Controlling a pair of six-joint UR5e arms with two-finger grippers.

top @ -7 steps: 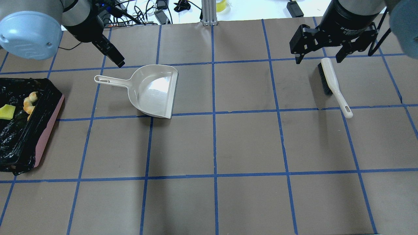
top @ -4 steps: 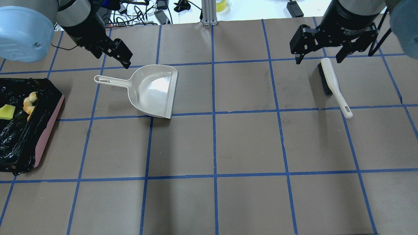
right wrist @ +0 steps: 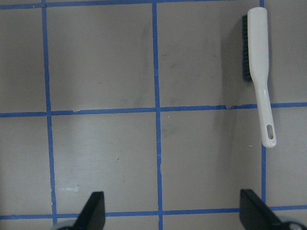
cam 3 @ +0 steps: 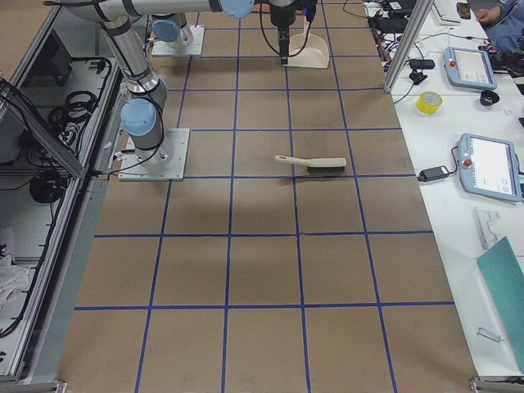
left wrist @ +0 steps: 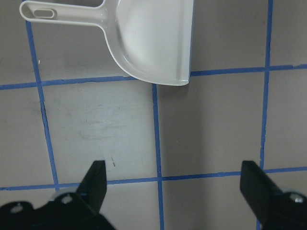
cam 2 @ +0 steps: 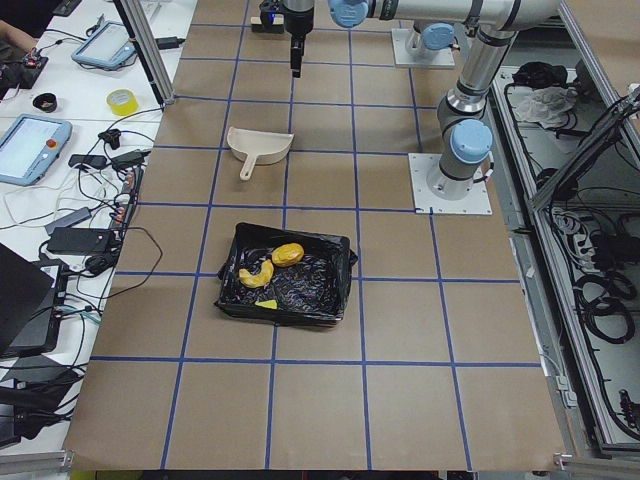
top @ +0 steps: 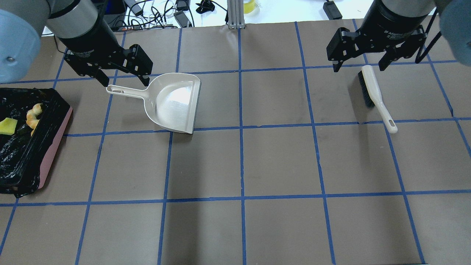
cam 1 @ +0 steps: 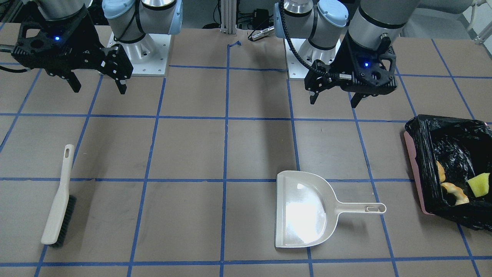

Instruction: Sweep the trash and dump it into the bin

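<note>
The pink bin [top: 55,147] lined with a black bag stands at the table's left end. The yellow-green wedge [top: 7,126], the cream crescent [cam 1: 455,192] and the orange lump [cam 1: 440,171] lie inside it. The cream dustpan [top: 173,101] lies empty on the table, handle toward the bin. My left gripper [top: 123,80] is open and empty, high above the table, on my side of the dustpan. A cream brush [top: 373,94] lies at the right. My right gripper [top: 359,68] is open and empty high above the table, on my side and to the left of the brush.
The table is brown paper with a blue tape grid. Cables and small devices lie beyond the far edge [top: 154,14]. A metal post [top: 235,14] stands at the far middle. The arm bases [cam 1: 138,50] sit on the robot's side.
My left gripper has turned at the wrist, risen and drawn back toward me, so both open fingers now show. The right arm, dustpan, brush and bin have not moved.
</note>
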